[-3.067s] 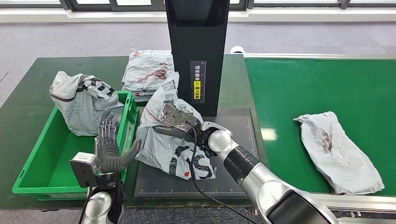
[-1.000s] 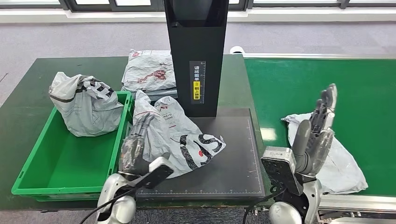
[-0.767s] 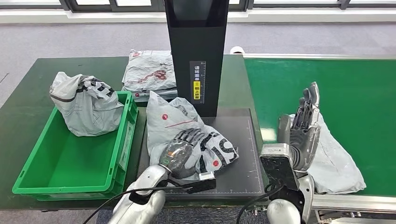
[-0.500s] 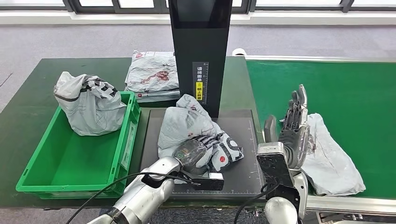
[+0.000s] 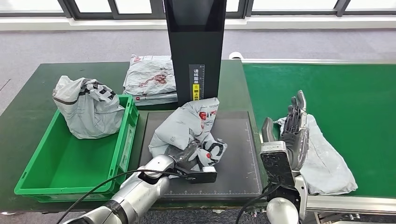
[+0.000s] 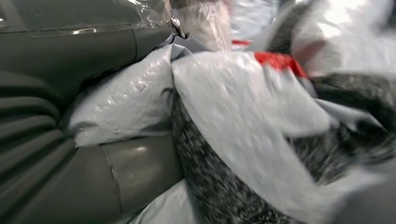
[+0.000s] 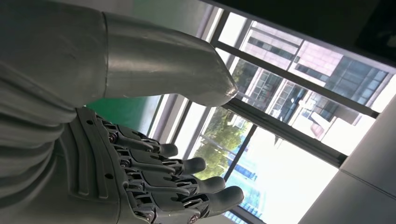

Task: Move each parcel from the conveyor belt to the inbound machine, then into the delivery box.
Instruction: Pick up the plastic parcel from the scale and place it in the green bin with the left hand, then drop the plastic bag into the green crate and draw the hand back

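We're gripping parcel (image 5: 191, 128) w/ left hand (image 5: 187, 154) on machine (image 5: 238, 154). Right hand (image 5: 289, 135) spread, empty. One parcel sitting in box (image 5: 70, 168); another waiting on belt (image 5: 327, 79).

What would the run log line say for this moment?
left hand: grips parcel on inbound machine | right hand: open, raised beside belt parcel | delivery box: one bagged parcel inside

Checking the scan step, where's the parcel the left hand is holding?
In the head view, the parcel sits on the black scanner plate, before the black tower.
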Controlling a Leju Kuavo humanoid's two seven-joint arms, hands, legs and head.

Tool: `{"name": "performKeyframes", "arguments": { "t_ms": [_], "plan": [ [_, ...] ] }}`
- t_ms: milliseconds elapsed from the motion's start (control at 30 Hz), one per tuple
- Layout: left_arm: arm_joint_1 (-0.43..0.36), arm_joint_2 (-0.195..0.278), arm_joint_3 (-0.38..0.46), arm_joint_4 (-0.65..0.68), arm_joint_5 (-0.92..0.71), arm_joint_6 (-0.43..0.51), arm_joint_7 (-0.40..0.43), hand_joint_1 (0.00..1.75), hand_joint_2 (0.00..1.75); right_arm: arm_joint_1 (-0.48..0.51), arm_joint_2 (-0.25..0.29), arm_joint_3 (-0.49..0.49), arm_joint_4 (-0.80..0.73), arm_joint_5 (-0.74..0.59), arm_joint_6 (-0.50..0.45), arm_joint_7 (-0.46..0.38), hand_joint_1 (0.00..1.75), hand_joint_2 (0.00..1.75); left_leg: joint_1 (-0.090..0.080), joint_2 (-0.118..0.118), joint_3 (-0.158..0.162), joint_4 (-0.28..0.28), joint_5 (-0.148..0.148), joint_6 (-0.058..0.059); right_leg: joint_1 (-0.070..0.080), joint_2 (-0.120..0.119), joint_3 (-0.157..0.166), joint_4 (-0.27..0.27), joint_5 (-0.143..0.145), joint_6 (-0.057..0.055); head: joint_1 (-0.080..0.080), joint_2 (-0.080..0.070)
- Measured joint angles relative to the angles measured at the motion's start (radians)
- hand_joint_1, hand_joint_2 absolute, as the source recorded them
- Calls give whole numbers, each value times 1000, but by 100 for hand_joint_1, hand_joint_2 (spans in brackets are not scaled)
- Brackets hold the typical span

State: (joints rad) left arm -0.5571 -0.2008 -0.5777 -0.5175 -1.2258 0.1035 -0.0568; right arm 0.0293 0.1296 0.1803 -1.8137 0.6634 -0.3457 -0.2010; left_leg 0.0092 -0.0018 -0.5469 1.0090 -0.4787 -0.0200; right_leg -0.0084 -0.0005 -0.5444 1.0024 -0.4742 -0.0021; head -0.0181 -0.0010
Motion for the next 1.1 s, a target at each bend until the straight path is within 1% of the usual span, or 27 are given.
{"name": "performKeyframes", "arguments": {
  "t_ms": [100,167,200,300,400,433,500,567,733,833,900,1000,1100],
  "plan": [
    [13,35,20,-37,-21,93,73,175,175,29,1,-16,-16,3,4,0,0,175,0,1,1,-1,0,-1,0,1,-1,1,-1,-2,0,0],
    [46,63,56,-111,-48,149,126,175,175,55,3,-29,-32,3,3,-3,0,175,0,1,2,-1,1,-3,0,2,-5,1,-1,-3,0,0],
    [68,78,83,-163,-64,159,144,175,175,69,4,-37,-41,2,3,-4,0,175,0,2,2,-2,2,-4,0,3,-8,2,0,-4,0,0],
    [122,115,165,-307,-99,139,160,175,175,100,8,-59,-59,-2,5,-10,0,175,0,2,-2,-2,5,-6,1,3,-15,2,2,-5,0,0],
    [157,130,212,-387,-119,145,161,175,175,111,10,-67,-67,-2,6,-14,0,175,0,1,-6,-2,5,-6,1,3,-18,2,2,-5,0,0],
    [168,133,225,-409,-126,168,163,175,175,113,11,-68,-69,-2,3,-15,0,175,0,1,-7,-2,5,-6,1,3,-19,2,2,-5,0,0],
    [195,140,257,-467,-136,248,174,175,175,120,14,-75,-74,-8,-5,-11,0,175,0,2,-9,-2,5,-6,1,4,-21,2,2,-5,0,0],
    [233,152,309,-568,-136,330,183,175,175,133,15,-94,-79,-22,-10,-3,0,175,0,3,-10,-2,4,-6,1,5,-23,2,2,-5,0,0],
    [344,186,487,-869,-106,416,156,175,175,178,26,-187,-95,-62,-10,-4,0,175,1,4,-12,-2,3,-7,1,5,-26,2,1,-6,0,0],
    [403,192,583,-1023,-97,475,121,175,175,204,38,-251,-98,-79,2,-13,0,175,2,4,-13,-2,3,-7,3,5,-27,2,0,-7,0,0],
    [432,188,628,-1111,-112,503,100,175,175,217,47,-283,-98,-82,16,-24,0,175,3,3,-14,-2,3,-7,3,4,-27,2,-1,-7,0,0],
    [459,178,660,-1217,-177,530,91,175,175,230,61,-311,-97,-77,32,-35,0,175,2,2,-14,-2,2,-7,3,4,-27,2,-1,-6,0,0],
    [470,171,667,-1295,-241,566,124,175,175,234,68,-321,-97,-74,38,-37,0,175,2,2,-15,-2,2,-7,3,4,-27,2,0,-6,0,0]
  ]
}}
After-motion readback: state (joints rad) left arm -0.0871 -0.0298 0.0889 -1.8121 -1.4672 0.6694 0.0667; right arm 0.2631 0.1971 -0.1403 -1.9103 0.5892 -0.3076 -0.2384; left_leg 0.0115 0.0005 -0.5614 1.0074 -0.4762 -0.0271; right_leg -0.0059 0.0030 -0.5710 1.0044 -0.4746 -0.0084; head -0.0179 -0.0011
